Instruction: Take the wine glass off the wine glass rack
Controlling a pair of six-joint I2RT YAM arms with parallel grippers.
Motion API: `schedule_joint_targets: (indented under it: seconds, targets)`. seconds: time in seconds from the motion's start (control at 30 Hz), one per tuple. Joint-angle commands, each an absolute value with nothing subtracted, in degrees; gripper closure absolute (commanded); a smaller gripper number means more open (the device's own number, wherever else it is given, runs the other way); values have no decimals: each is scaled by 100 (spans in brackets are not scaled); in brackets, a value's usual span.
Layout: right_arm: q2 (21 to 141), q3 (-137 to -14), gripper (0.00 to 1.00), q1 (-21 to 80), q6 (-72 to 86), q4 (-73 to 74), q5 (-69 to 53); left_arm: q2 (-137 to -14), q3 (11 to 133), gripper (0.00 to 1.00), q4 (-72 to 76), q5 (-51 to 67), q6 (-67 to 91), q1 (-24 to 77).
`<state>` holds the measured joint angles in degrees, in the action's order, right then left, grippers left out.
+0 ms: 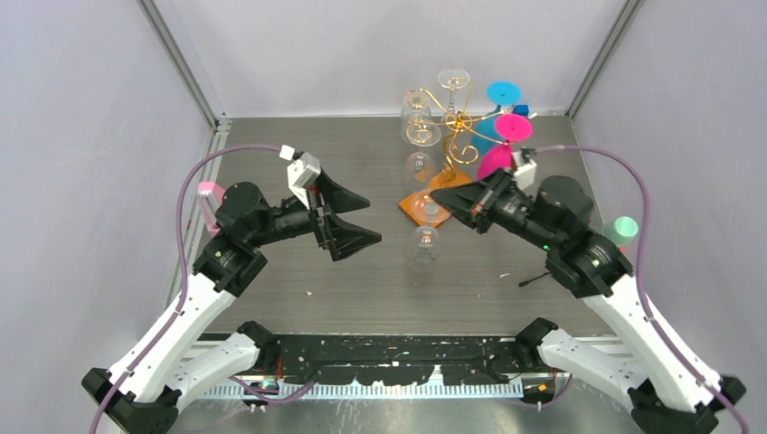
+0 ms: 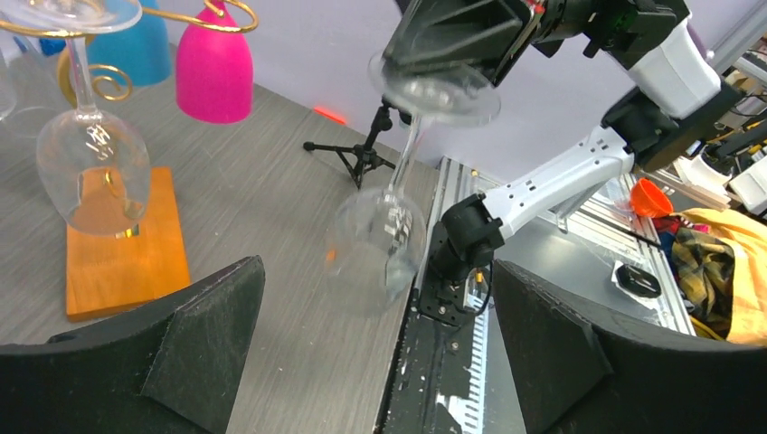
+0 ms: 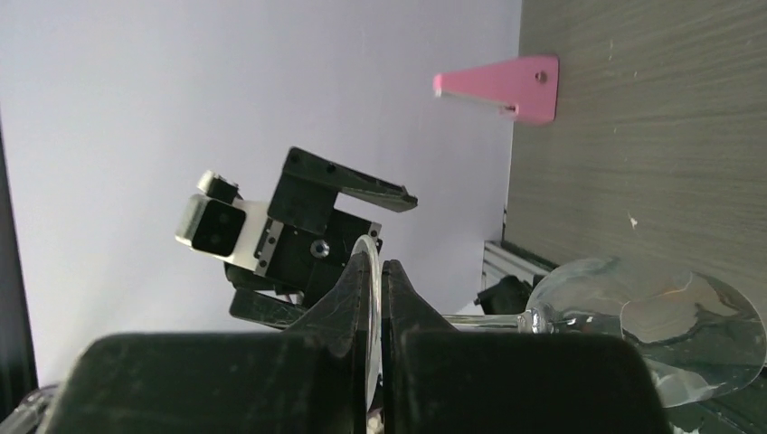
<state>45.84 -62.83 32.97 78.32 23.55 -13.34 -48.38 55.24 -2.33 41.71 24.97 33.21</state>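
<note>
The wine glass rack [image 1: 461, 122] is gold wire on an orange base [image 1: 411, 208] at the back centre. My right gripper [image 1: 440, 197] is shut on the round foot of a clear wine glass [image 1: 425, 242], which hangs bowl down just in front of the base, clear of the wire arms. In the right wrist view the fingers [image 3: 348, 298] pinch the foot edge-on, with the bowl [image 3: 651, 316] to the right. My left gripper [image 1: 366, 220] is open and empty, left of the glass. In the left wrist view the glass [image 2: 375, 249] hangs beyond my open left gripper [image 2: 375, 357].
Other clear glasses [image 1: 421, 131] hang on the rack, with a pink glass [image 1: 502, 158] and a blue one [image 1: 497, 99] at its right. A small black tripod [image 1: 538, 276] stands right of centre. A pink piece [image 1: 210, 194] sits at the left edge and a green cup [image 1: 621, 231] at the right.
</note>
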Motion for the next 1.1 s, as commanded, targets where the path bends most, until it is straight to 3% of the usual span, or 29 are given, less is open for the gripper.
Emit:
schedule_joint_targets:
  seconds: [0.0, 0.17, 0.57, 0.83, 1.07]
  targets:
    - [5085, -6806, 100, 4151, 7426, 1577, -933, -4754, 5500, 0, 264, 4017, 2106, 3379]
    - [5565, -6977, 100, 4685, 7408, 1084, -703, -4550, 5140, 2, 655, 3940, 2197, 3382]
    - [6026, -7008, 100, 5044, 8063, 359, -350, -4346, 4317, 25, 2266, 3792, 3209, 3379]
    - [6208, -6998, 100, 5131, 8545, 323, -461, -4631, 4401, 41, 2548, 4053, 3248, 3378]
    - [6241, -7007, 100, 5165, 8624, 87, -605, -4806, 4544, 75, 2547, 4202, 3345, 3380]
